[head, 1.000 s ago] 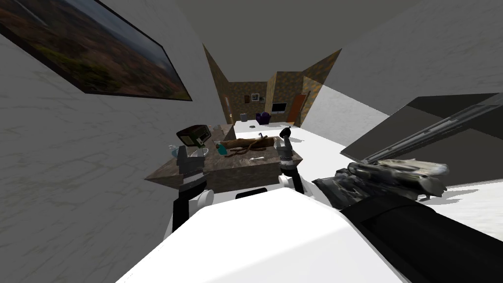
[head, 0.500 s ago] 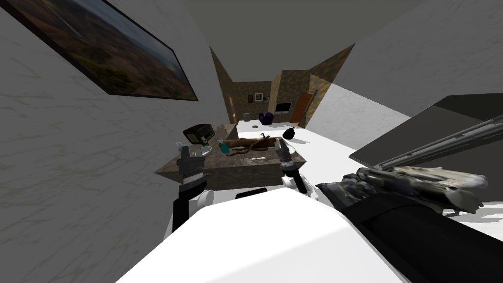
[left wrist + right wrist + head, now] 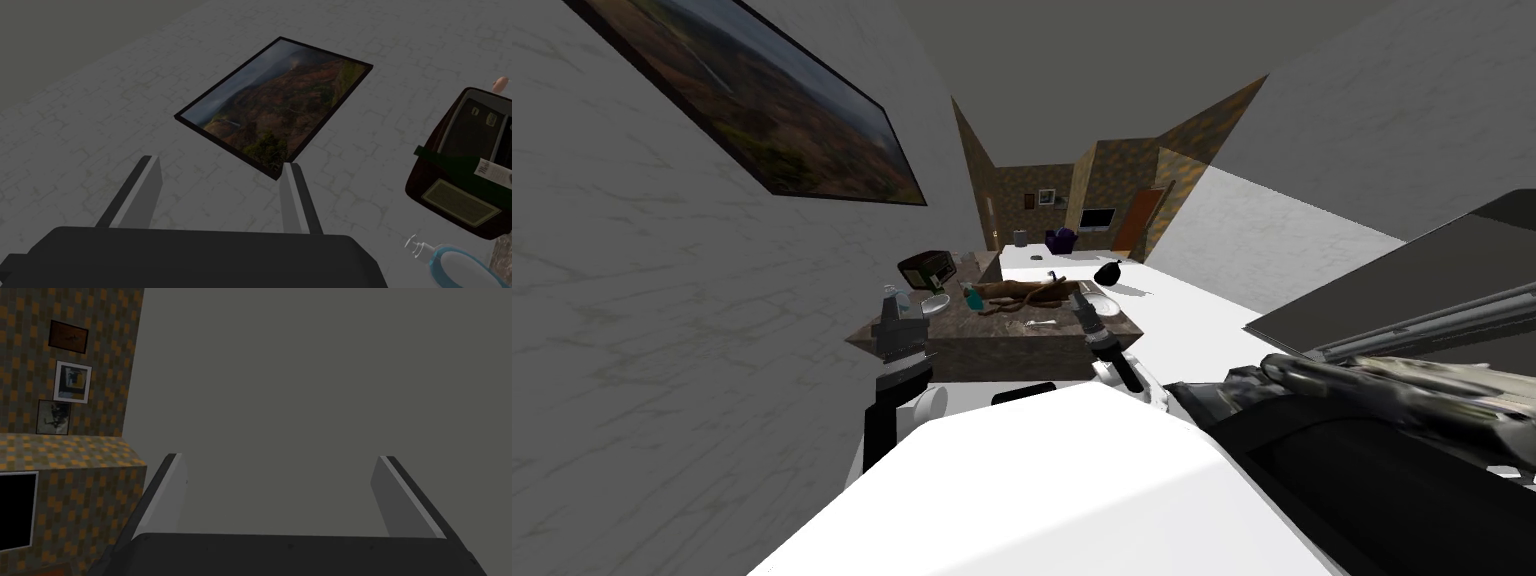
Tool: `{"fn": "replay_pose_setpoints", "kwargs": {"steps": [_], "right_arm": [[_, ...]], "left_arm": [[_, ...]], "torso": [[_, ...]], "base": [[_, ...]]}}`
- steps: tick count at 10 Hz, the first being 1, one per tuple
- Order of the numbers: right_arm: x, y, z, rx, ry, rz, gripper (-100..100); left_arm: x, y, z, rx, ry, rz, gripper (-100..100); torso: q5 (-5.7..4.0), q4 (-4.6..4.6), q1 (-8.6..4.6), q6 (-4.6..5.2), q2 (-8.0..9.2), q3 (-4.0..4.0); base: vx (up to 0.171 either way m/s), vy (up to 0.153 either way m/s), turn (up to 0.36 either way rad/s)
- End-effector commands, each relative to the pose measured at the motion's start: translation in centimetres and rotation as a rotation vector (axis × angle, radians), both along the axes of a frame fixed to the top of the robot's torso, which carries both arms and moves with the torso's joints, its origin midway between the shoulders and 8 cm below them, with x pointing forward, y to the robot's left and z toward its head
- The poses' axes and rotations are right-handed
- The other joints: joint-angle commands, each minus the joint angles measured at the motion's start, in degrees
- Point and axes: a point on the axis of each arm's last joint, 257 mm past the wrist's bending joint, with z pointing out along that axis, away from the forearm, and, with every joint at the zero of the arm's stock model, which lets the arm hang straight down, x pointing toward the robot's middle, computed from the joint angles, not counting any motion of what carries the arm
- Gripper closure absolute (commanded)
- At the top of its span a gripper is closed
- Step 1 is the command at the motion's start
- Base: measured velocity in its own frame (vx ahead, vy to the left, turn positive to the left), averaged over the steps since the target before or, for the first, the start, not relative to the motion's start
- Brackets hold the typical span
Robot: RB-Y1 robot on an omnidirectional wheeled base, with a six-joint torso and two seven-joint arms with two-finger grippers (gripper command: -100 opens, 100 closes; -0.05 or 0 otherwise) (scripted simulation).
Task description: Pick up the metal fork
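**sam:** where's the open room on that worktop (image 3: 974,327)?

**jo:** near strip, between the left tool (image 3: 893,310) and right tool (image 3: 1082,297). bare all round the fork (image 3: 1039,323), so straight down is free.

**sam:** what's in the way?

**jo:** brown branch (image 3: 1017,293) just behind the fork, blue bottle (image 3: 970,297) at its left end. bowl (image 3: 935,303) and dark box (image 3: 927,268) crowd the left side by the wall.

Light was uneven, and the grey walls (image 3: 662,350) looked murky. The brightest patch was the white surface (image 3: 1202,300) beyond the right pincer (image 3: 1083,300), where a dark round thing (image 3: 1109,272) threw a soft shadow. The wide lens splayed those walls outward, stretching the framed picture (image 3: 762,110) above the left pincer (image 3: 891,312) toward the corner.
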Motion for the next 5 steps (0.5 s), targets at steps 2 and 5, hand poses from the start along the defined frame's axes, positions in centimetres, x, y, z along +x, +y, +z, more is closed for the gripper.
{"fn": "replay_pose_setpoints", "kwargs": {"steps": [2, 5], "right_arm": [[0.4, -0.3, -1.8, -0.094, 0.034, 0.01, -100], [0.5, -0.4, -3.3, -0.188, 0.062, 0.029, -100]], "left_arm": [[0.0, 0.0, 0.0, 0.0, 0.0, 0.0, 0], [0.0, 0.0, 0.0, 0.0, 0.0, 0.0, 0]], "torso": [[0.0, 0.0, 0.0, 0.02, 0.0, 0.0], [0.0, 0.0, 0.02, 0.0, -0.01, -0.01]], "base": [[-0.004, -0.002, 0.101], [-0.003, 0.001, 0.105]]}}
